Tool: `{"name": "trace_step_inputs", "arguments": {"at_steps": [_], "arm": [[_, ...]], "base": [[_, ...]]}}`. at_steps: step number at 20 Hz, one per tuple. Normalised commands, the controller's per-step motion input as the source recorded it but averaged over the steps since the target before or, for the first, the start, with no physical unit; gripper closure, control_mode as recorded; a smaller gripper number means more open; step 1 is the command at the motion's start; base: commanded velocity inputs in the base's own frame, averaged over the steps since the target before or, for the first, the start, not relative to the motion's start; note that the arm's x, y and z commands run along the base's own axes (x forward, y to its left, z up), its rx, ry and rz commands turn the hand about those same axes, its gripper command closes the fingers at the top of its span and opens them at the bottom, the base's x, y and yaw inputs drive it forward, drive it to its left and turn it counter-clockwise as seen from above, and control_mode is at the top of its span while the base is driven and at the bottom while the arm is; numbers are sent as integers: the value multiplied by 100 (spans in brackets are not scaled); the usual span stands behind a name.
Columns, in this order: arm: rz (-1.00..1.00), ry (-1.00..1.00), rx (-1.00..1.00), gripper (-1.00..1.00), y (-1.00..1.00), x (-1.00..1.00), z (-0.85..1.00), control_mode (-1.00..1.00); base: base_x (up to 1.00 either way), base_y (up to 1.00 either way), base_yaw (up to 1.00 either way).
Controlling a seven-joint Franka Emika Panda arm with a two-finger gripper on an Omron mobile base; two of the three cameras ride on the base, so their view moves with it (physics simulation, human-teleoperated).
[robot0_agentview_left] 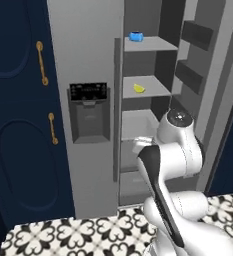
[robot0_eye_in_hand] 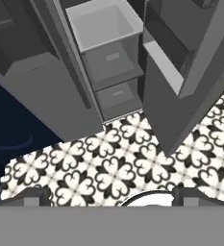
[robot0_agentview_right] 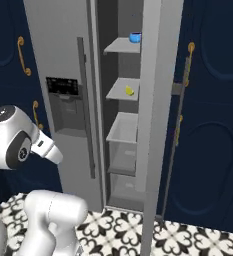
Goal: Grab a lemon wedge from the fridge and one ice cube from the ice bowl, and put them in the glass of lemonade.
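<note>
The grey fridge [robot0_agentview_left: 88, 60] stands in front of me with its right door [robot0_agentview_left: 208, 75] swung open. The yellow lemon wedge [robot0_agentview_left: 139, 88] lies on the second shelf from the top, also seen as the lemon wedge [robot0_agentview_right: 130, 90] from the right. My gripper [robot0_eye_in_hand: 112, 196] is open with nothing between its fingertips [robot0_eye_in_hand: 34, 196]. It hangs low in front of the fridge [robot0_eye_in_hand: 51, 91], well below the wedge's shelf, looking down at the lower drawers [robot0_eye_in_hand: 111, 60] and the floor. The ice bowl, the ice cube and the glass of lemonade are out of view.
A small blue object [robot0_agentview_left: 136, 36] sits on the top shelf. The open door's bins [robot0_agentview_left: 190, 75] jut in on the right of the opening. Navy cabinets with brass handles [robot0_agentview_left: 42, 62] flank the fridge. Patterned tiles [robot0_eye_in_hand: 113, 163] cover the floor.
</note>
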Motion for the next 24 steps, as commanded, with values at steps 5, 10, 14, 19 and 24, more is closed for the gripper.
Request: {"name": "trace_step_inputs", "arguments": {"at_steps": [5,10,14,19,24], "arm": [[0,0,0,-100,0,0,0,100],[0,0,0,-100,0,0,0,100],[0,0,0,-100,0,0,0,100],[0,0,0,-100,0,0,0,100],[0,0,0,-100,0,0,0,100]], "base": [[10,-52,-2],[67,10,-10],[91,53,-15],[79,24,-21],[22,0,-26]]}}
